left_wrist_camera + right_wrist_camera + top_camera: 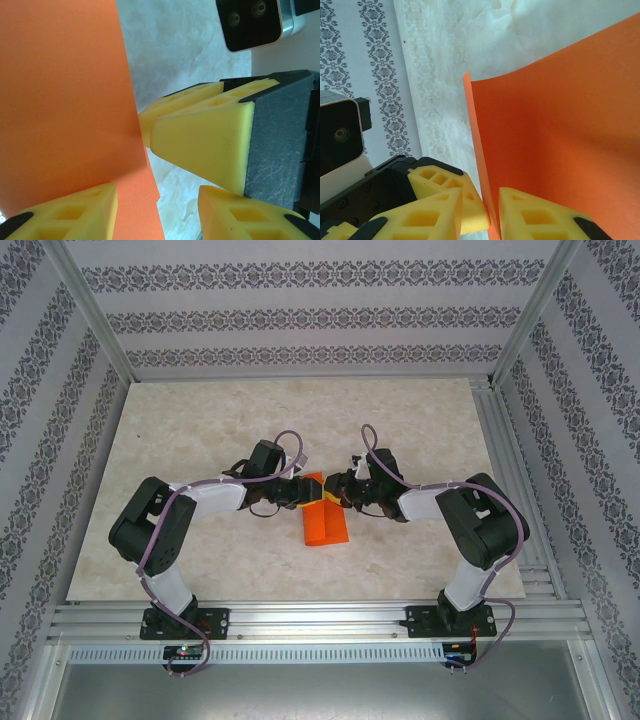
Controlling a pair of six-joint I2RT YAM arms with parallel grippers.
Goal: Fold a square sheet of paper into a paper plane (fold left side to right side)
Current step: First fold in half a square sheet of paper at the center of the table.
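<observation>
One orange sheet overhead, wrist close-up, its edge inside right pincer

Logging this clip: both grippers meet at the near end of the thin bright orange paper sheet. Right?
No: the left gripper and right gripper meet at the far end of the thin bright orange paper sheet. The top external view shows it.
</observation>
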